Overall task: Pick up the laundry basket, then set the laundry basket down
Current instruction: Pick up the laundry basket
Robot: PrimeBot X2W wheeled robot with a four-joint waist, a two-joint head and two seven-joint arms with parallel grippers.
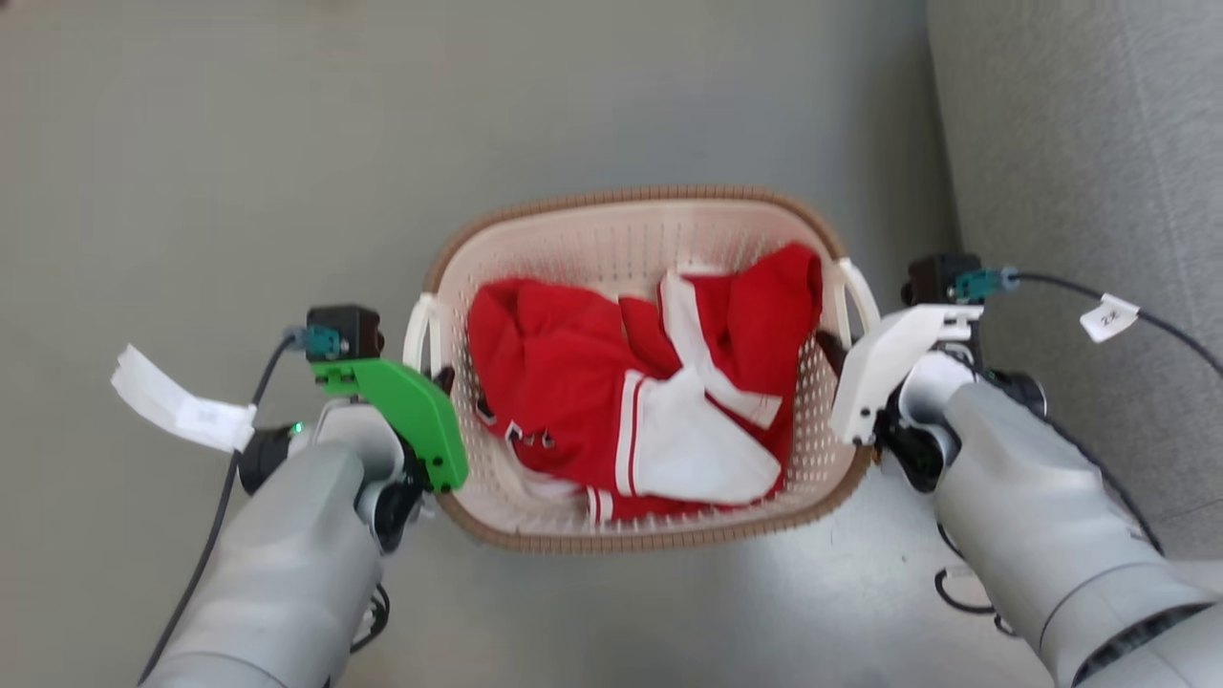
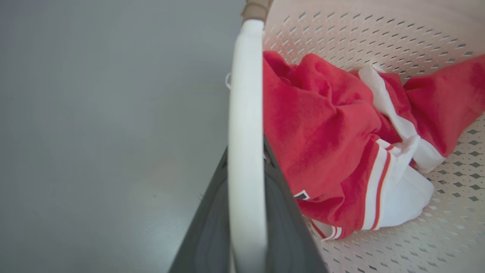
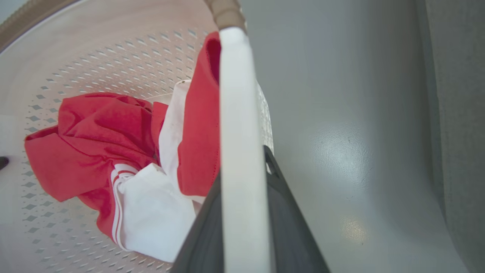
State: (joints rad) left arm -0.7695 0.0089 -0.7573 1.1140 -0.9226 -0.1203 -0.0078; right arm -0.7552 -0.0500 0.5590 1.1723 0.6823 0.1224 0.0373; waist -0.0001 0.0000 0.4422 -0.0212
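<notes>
The laundry basket [image 1: 631,215] is straight ahead of me over the grey floor [image 1: 239,143], between my two arms, with a crumpled red and white garment [image 1: 611,382] lying inside it; I cannot tell whether its base touches the floor. My left gripper [image 1: 441,382], under its green cover [image 1: 411,406], is at the basket's left side. My left wrist view shows its two dark fingers [image 2: 212,227] closed in from either side on the white left handle [image 2: 246,94], the loop pinched between them. My right gripper [image 1: 831,352], under a white cover [image 1: 884,358], has its jaws narrowed the same way onto the right handle [image 3: 237,113]. A grey upholstered surface [image 1: 1080,143] stands just right of the basket
</notes>
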